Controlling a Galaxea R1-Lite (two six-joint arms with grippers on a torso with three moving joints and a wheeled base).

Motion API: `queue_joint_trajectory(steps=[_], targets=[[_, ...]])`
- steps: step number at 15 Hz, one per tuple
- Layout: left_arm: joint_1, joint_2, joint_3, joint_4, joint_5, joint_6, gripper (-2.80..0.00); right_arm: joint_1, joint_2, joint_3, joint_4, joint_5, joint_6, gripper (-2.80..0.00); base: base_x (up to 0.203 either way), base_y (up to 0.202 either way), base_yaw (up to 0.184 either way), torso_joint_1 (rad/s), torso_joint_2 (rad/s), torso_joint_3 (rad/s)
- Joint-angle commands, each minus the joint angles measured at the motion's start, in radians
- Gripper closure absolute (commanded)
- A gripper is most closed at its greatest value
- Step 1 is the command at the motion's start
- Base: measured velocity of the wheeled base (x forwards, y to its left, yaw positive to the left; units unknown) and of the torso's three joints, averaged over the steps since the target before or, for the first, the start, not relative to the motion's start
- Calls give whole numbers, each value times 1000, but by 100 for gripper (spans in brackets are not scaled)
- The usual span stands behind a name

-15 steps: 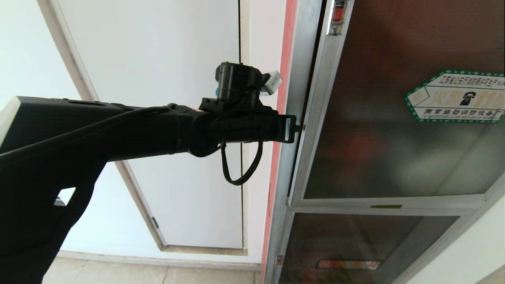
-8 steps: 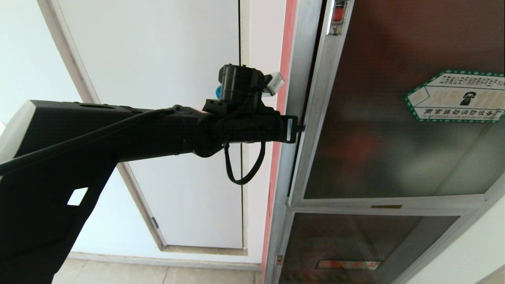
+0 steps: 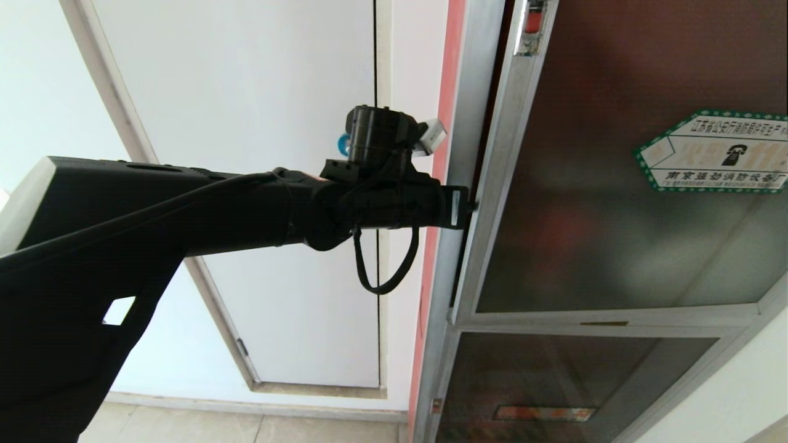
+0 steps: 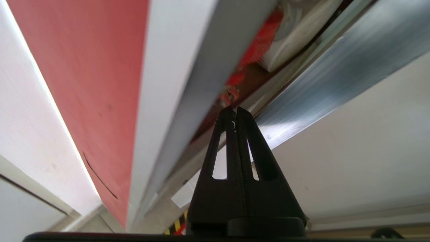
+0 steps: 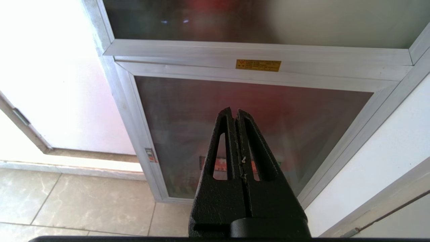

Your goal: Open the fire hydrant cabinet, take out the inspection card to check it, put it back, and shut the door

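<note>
The left hand point(image 3: 469, 206), fingers pressed together on nothing, reaches level from the left with its tips at the narrow gap along the left edge of the door point(image 3: 615, 184). The door stands slightly ajar in the fire hydrant cabinet point(image 3: 465, 92); through the gap the left wrist view shows red parts point(image 4: 255, 53) inside. A green-edged hexagonal sticker point(image 3: 714, 151) sits on the glass to the right. The right hand point(image 5: 235, 116), fingers together and empty, hangs before the smaller lower glass panel point(image 5: 188, 111). The inspection card is not visible.
</note>
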Motion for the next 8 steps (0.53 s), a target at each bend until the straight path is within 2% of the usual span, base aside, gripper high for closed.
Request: queue_joint_trajectory(steps=[1,3,8], targets=[[-17,-26,22,-2,-7,-17,0,0,-1,0,-1,0,0,0,0,0,0,0,0,0],[-33,-40,40,-1,-8,-47,0,0,-1,0,1,0,0,0,0,0,0,0,0,0],[-60,-82,96,3,-12,-52,0,0,-1,0,1,0,0,0,0,0,0,0,0,0]])
